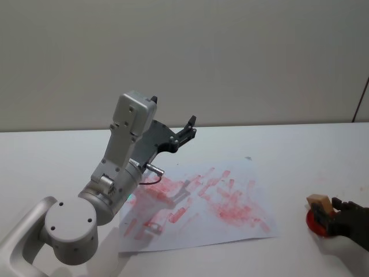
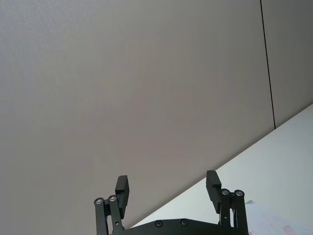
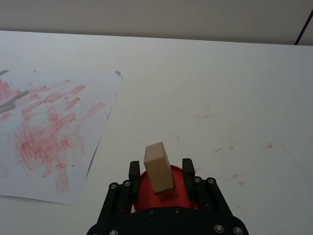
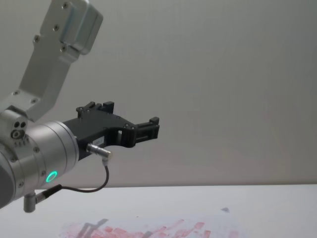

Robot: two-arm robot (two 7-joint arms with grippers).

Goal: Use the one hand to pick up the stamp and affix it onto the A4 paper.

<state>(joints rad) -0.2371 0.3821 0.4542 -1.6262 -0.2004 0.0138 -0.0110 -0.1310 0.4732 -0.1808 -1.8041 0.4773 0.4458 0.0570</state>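
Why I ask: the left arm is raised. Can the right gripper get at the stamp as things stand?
Probably yes. The right gripper already has its open fingers either side of the stamp, which stands tilted on the red ink pad; nothing blocks it.

In the head view the right pincer (image 1: 334, 212) was cut off by the frame's right edge, leaving a dark part of it beside the stamp (image 1: 319, 202). The red pad (image 1: 316, 222) under the stamp was partly covered by that pincer. In the right wrist view the pad's (image 3: 161, 193) near side lay behind the pincer body, and the stamp's (image 3: 158, 166) lower end hid part of it. The left arm covered the far left corner of the A4 paper (image 1: 230, 196) in the head view. In the chest view the paper (image 4: 163, 229) ran off the bottom edge.
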